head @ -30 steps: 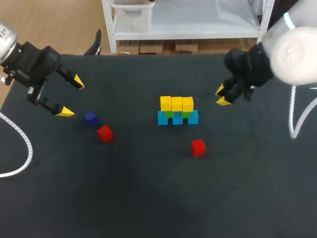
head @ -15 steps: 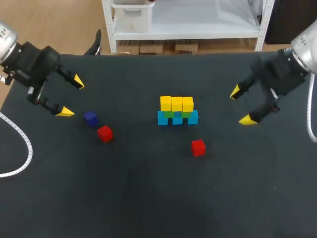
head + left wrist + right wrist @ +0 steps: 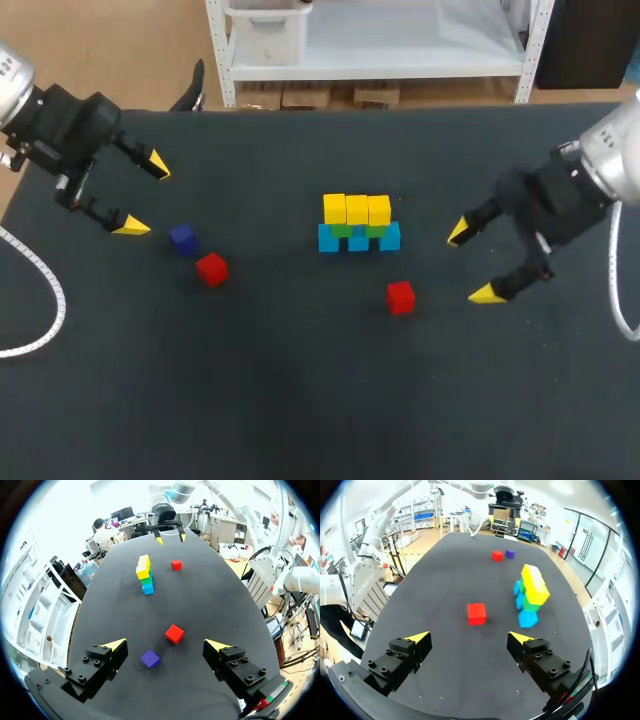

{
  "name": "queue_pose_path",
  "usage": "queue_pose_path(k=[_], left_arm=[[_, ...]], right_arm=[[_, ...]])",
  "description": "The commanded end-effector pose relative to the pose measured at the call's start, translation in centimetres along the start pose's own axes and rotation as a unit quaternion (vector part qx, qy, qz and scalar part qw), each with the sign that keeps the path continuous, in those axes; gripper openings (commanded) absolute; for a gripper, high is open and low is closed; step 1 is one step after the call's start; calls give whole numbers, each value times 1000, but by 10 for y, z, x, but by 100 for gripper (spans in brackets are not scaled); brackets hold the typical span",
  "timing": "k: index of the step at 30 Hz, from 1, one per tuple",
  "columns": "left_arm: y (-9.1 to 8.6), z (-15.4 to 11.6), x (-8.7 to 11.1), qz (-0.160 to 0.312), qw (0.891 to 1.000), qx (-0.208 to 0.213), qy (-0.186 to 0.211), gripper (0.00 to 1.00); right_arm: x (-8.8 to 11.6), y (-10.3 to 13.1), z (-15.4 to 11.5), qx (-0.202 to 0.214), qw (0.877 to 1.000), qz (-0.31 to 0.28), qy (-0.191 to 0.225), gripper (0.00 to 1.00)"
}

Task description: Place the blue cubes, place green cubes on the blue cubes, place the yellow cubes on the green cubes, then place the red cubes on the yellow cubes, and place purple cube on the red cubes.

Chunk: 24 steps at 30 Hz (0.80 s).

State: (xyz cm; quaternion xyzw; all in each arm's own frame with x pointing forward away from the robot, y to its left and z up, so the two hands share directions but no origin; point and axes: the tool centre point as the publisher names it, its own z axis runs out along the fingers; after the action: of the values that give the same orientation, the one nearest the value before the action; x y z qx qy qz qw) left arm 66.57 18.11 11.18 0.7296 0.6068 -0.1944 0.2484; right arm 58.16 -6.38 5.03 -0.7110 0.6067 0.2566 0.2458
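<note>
Mid-table stands a stack: blue cubes at the bottom, green cubes between, three yellow cubes on top; it also shows as the stack and the stack. One red cube lies ahead of my open, empty right gripper. A second red cube and the purple cube lie just ahead of my open, empty left gripper.
The black table spreads wide toward the front. A white shelf unit stands behind its far edge.
My right gripper has opened wide and drawn away from beside the stack, moving right and toward the front, ending near the right red cube. The left arm and the cubes stayed put.
</note>
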Motion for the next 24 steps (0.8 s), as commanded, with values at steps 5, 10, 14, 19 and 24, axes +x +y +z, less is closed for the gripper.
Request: queue_pose_path(k=[5, 10, 14, 19, 24], left_arm=[[1, 0, 1, 2, 1000, 1, -1, 100], [1, 0, 1, 2, 1000, 1, -1, 100], [1, 0, 1, 2, 1000, 1, -1, 100], [1, 0, 1, 2, 1000, 1, -1, 100], [1, 0, 1, 2, 1000, 1, -1, 100]], right_arm=[[-12, 4, 36, -11, 1000, -10, 1, 100], [-15, -1, 55, -8, 1000, -14, 0, 100], [-16, -9, 63, -9, 1000, -10, 2, 100], [-16, -17, 70, -12, 1000, -11, 10, 100], [-13, -21, 74, -25, 999, -12, 19, 100]])
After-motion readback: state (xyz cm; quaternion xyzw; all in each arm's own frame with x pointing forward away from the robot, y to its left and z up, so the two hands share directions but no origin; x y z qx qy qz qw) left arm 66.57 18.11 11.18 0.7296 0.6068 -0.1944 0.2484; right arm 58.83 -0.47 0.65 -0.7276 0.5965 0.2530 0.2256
